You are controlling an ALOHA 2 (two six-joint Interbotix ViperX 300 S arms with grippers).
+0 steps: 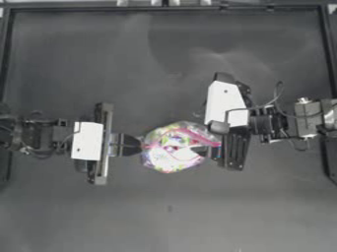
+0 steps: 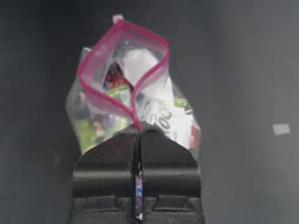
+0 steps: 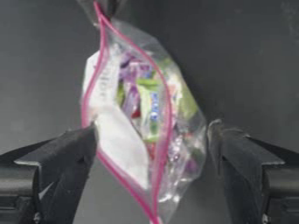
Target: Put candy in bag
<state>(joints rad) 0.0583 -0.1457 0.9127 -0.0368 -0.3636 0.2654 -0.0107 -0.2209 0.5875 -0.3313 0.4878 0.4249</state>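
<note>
The bag (image 1: 174, 146), a clear zip pouch with a pink strip and colourful sweets inside, hangs between the two arms at the table's middle. My left gripper (image 1: 135, 146) is shut on its left end; in the left wrist view the gripper (image 2: 138, 131) pinches the pink strip, and the mouth of the bag (image 2: 125, 65) gapes in a loop. My right gripper (image 1: 214, 142) is open at the bag's right end, its fingers (image 3: 64, 159) standing wide on either side of the bag (image 3: 146, 122), the left one against its pink strip. I cannot pick out the candy on its own; the right jaws hold nothing.
Dark table (image 1: 164, 64) all round, with a raised frame along the back and sides. A small pale square (image 2: 281, 129) lies on the table surface beyond the bag in the left wrist view.
</note>
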